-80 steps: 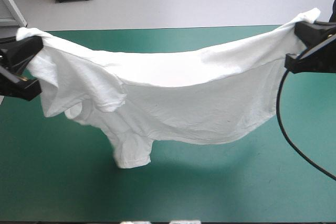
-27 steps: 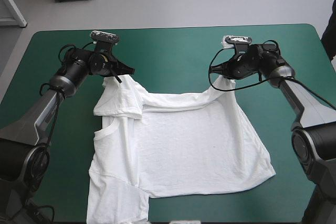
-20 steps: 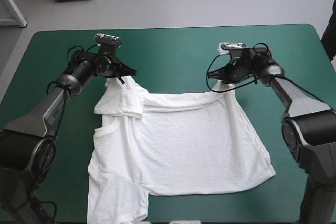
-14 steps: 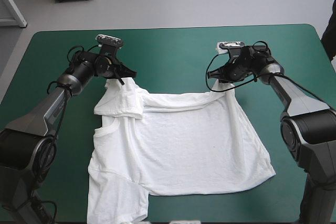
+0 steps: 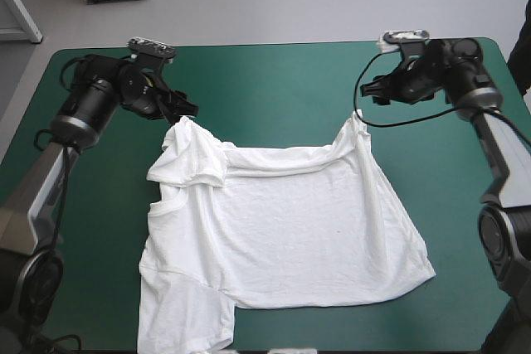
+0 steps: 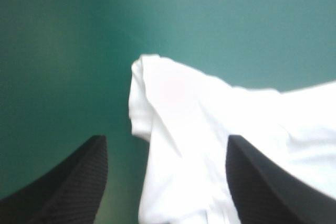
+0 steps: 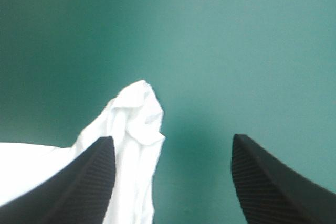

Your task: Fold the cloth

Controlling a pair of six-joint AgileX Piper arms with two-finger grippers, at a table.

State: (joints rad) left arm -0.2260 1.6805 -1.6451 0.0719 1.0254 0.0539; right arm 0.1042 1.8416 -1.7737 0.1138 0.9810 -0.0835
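Observation:
The white T-shirt lies spread on the teal-green cover, its hem toward the right and one sleeve folded over at the left. My left gripper hovers just beyond the shirt's far left corner, fingers apart and holding nothing. In the left wrist view that corner lies ahead of the open gripper. My right gripper stands open above and beyond the far right corner. The right wrist view shows that peaked corner ahead of the left finger of the open gripper.
Bare teal-green cover stretches between the two arms up to the table's far edge. The shirt's near left sleeve reaches the table's front edge. Bare cover also shows to the right of the shirt.
Both grippers have opened and let go of the shirt's far corners, then drawn back outward toward the table's sides. The released corners now rest on the cover.

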